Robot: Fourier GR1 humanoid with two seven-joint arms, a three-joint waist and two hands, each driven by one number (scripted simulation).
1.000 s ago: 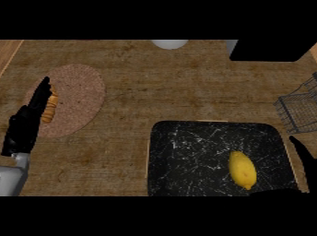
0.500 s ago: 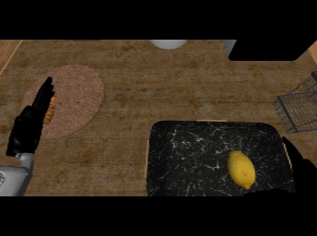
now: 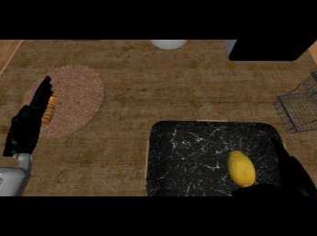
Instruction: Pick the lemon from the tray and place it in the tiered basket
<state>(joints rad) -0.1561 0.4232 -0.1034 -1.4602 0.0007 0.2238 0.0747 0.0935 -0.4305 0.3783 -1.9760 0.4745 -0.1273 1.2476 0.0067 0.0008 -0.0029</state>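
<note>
Reach step: my right hand (image 3: 290, 177), lower right, fingers straight, holding nothing, beside yellow oval lemon (image 3: 241, 168) on black marbled tray (image 3: 188, 156). Next: curl round lemon, carry to wire tiered basket (image 3: 308, 108), right edge. Left hand (image 3: 26, 126) resting open, left side.

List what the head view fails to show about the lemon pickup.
- Right hand: dark against the black tray and cut by the lower edge; finger pose and contact with the lemon unclear.
- Tiered basket: cut by the right edge; tiers unseen.
- Orange item on the mat: mostly behind the left hand.
</note>
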